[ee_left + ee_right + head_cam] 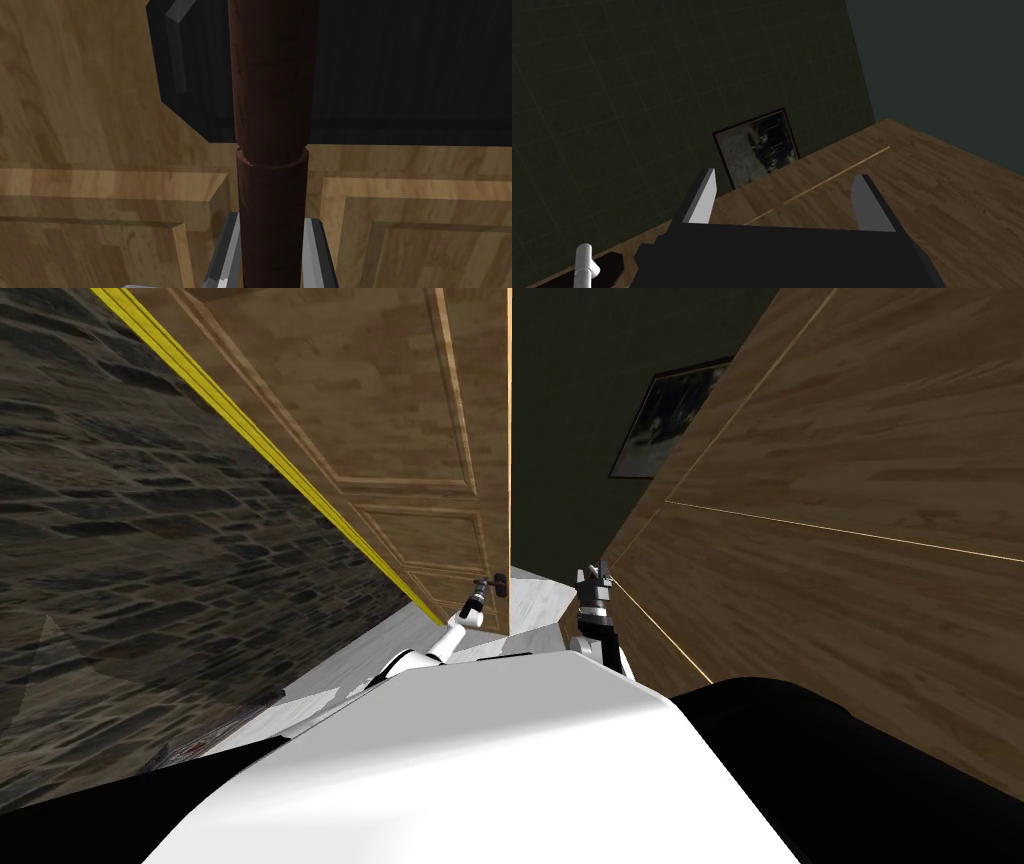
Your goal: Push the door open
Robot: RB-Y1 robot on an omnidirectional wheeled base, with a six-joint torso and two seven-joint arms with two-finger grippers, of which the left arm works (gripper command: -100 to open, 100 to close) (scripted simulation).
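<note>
Here's the left gripper (271, 220) at the light brown panelled wooden door (430, 438), clamped on the dark reddish-brown cylindrical handle (272, 100). The two thin grey fingers (225, 255) press the bar from either side, and it runs straight up between them. Behind the handle sits a black plate (400, 75), flat against the door's wood, with the panel mouldings showing on both sides of the fingers.

From above, the left arm reaches forward to the handle, low down near the door's free edge. That edge stands apart from the wood-grain wall (850, 538) on the right, and a dark green wall (570, 408) shows through the gap, so the door is ajar. On the door's other side a yellow strip (250, 428) runs up its hinge-side edge, next to a dark stone-patterned wall (120, 538).

The right gripper (597, 576) hangs in the gap just beside the wood-grain wall, fingers spread wide with nothing between them.
</note>
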